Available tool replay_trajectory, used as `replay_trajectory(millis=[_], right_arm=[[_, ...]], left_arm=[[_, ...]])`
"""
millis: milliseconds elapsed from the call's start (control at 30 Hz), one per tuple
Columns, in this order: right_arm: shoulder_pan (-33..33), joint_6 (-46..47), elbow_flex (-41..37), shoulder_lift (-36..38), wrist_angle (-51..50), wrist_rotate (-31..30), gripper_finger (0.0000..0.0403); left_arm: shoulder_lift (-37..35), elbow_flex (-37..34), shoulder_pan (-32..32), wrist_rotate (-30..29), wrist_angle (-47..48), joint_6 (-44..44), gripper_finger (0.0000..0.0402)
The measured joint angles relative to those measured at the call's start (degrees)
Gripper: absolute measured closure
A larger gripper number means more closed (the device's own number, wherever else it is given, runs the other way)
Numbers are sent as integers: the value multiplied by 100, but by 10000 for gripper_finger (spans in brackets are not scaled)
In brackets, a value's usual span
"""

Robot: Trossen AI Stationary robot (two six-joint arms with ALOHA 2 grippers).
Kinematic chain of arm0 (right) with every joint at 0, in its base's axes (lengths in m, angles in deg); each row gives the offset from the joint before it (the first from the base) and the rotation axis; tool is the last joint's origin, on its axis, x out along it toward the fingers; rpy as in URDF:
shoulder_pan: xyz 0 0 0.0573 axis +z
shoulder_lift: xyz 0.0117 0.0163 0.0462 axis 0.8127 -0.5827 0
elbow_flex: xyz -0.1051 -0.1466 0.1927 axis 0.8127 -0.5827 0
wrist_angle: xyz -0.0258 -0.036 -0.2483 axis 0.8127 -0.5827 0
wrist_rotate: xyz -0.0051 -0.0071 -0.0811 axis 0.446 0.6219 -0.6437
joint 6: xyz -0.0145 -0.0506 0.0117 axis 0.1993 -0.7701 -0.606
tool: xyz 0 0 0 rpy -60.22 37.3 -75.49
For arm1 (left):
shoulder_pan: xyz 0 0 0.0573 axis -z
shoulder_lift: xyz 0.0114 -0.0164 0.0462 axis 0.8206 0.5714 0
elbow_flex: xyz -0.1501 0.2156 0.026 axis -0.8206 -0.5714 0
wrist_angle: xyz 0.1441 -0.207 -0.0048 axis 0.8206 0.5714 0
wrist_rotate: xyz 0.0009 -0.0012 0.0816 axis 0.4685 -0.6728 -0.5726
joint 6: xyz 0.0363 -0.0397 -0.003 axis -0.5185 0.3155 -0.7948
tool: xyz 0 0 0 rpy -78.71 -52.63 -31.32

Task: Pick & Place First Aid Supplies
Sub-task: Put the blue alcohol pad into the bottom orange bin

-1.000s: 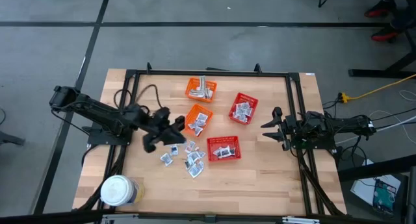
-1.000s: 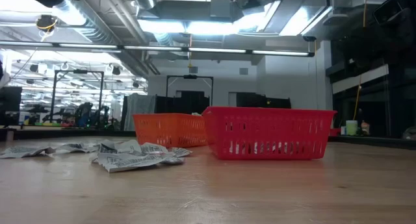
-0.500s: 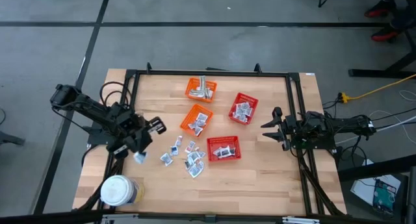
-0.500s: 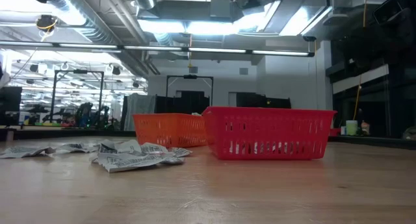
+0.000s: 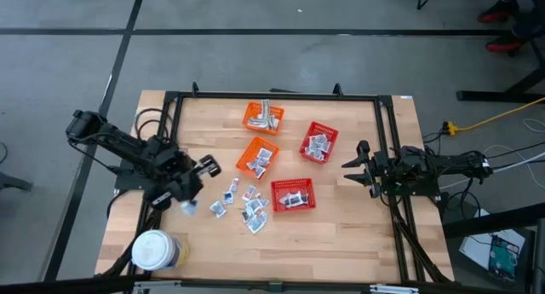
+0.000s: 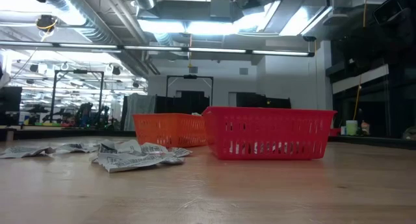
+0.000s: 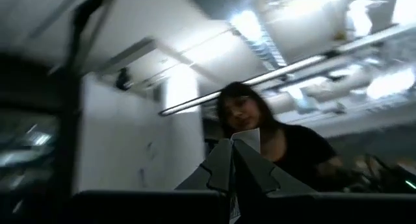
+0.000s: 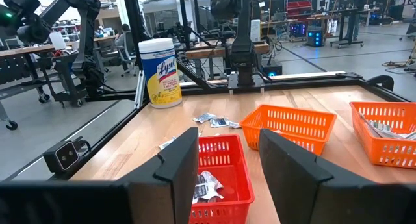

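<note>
we see the left gripper (image 5: pixel 189 200) near the table's left edge, raised and tipped upward, its fingers pinched together on one small white sachet (image 7: pixel 247 139) that stands up between the tips in the left wrist view, with a person in dark clothing beyond it in the room. the right gripper (image 5: pixel 351 167) waits at the table's right side with its fingers apart and nothing between them.

the other loose sachets (image 5: pixel 244 204) lie scattered flat on the wooden table (image 5: pixel 341 234), between the left gripper and the near red basket (image 5: pixel 292 195). more packets already sit in the far red basket (image 5: pixel 318 143) and the two orange baskets (image 5: pixel 260 157), and a white-lidded wipes canister (image 5: pixel 154 250) stands at the table's near left corner.

we judge these sachets to be very light, thin and bendy, with slick foil skins, so they likely slide or flutter and overlapping ones may lift together. we would take each by an exposed edge or corner, pinching across its thickness, since a flat face offers nothing to close on.
</note>
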Motion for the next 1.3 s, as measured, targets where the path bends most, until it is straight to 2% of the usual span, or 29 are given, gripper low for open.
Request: replay_trajectory(millis=[167,233,567,967,1167,1300], right_arm=[[-1,2,-1,-1,2,0,240],[0,2,-1,-1,0,0,240],[1,0,1,-1,0,2,240],[1,1,-1,0,1,1,240],[1,2,-1,-1,0,0,240],[1,2,-1,1,0,2,240]], left_arm=[[0,0,-282,-1137,1179,897,398],[4,0,-408,-1426,1680,1267,398],[165,7,-980,-1583,3071,2271,398],[995,459,-1660,-2299,5885,1947,398],[1156,522,-1920,-3397,7194,1606,398],[1156,522,-2055,-4044,7685,1337,398]])
